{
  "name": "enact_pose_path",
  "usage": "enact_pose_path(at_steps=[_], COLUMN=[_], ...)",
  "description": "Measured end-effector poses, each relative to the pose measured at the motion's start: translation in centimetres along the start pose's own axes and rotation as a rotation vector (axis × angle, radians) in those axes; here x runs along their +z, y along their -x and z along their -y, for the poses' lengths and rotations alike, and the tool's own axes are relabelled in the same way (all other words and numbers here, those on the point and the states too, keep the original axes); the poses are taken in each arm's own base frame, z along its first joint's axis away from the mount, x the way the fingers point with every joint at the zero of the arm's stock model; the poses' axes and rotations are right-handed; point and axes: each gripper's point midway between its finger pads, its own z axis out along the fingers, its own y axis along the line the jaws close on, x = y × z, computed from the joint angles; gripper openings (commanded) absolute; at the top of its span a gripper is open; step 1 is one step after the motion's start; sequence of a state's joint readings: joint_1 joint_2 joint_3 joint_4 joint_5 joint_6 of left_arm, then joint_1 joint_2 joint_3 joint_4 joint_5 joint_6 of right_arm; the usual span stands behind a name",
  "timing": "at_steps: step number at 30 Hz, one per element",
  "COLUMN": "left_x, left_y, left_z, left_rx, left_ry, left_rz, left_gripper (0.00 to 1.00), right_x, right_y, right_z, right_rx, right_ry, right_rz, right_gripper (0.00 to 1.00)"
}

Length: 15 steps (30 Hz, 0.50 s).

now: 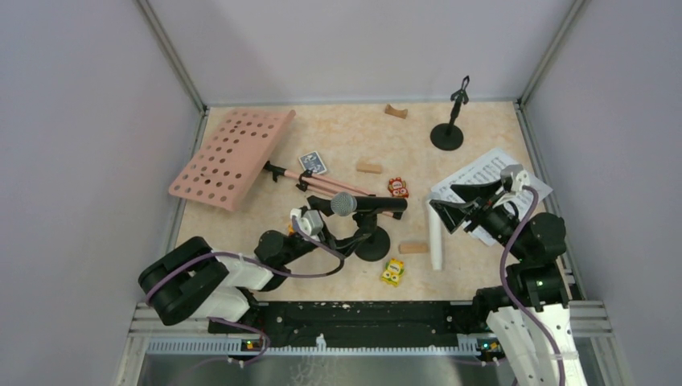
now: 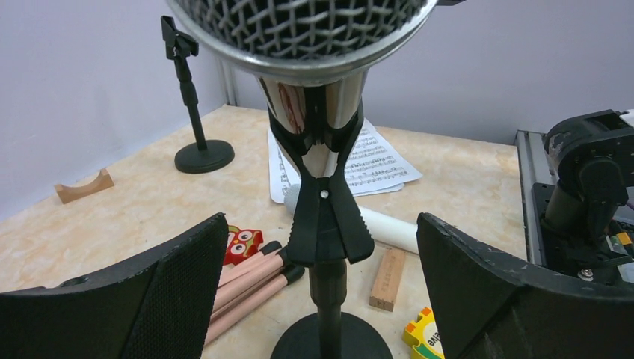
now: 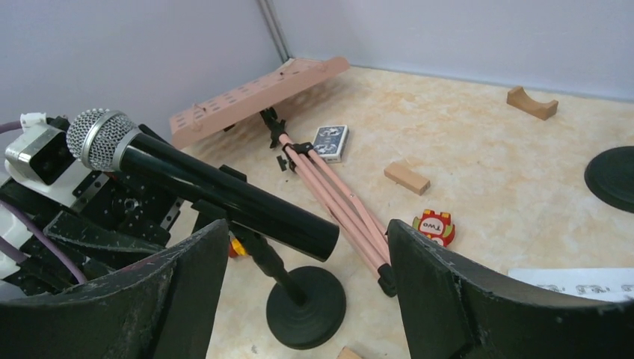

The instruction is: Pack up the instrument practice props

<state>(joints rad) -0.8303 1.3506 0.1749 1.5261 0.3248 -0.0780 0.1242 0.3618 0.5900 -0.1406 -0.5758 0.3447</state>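
The dark microphone [image 1: 366, 203] sits clipped in a black round-based holder [image 1: 371, 244] at mid-table. My left gripper [image 1: 346, 235] is open, its fingers either side of the holder's post [image 2: 325, 288] without touching; the mic's mesh head [image 2: 299, 30] fills the top of the left wrist view. My right gripper [image 1: 457, 205] is open and empty, above the sheet-music pages [image 1: 490, 193] and facing the dark microphone [image 3: 202, 187]. The white microphone [image 1: 435, 233] lies beside the pages. The pink music desk [image 1: 229, 157] lies at left, its folded tripod legs [image 1: 338, 189] behind the holder. The second holder [image 1: 447, 135] stands back right.
A blue card box [image 1: 313, 163], wooden blocks [image 1: 368, 168] [image 1: 413, 248], an arched block [image 1: 395, 111], a red toy owl [image 1: 397, 187] and a yellow toy owl [image 1: 392, 272] lie around the holder. Grey walls and metal rails enclose the table.
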Motion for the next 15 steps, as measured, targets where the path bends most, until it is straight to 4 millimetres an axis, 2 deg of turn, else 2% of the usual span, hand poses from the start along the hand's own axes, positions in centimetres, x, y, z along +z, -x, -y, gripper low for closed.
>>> enact_pose_path(at_steps=[9,15], left_x=[1.0,1.1], left_y=[1.2,1.2], left_z=[0.0,0.1], left_rx=[0.016,0.013], left_ry=[-0.016,-0.021], left_rz=[0.035,0.036], left_gripper=[0.92,0.92], right_x=[1.3,2.8], right_y=[-1.6,-1.4], right_z=[-0.2,-1.6], right_rx=[-0.007,-0.135], right_ry=[0.099,0.268], right_rz=[-0.029,-0.029], right_gripper=[0.77,0.82])
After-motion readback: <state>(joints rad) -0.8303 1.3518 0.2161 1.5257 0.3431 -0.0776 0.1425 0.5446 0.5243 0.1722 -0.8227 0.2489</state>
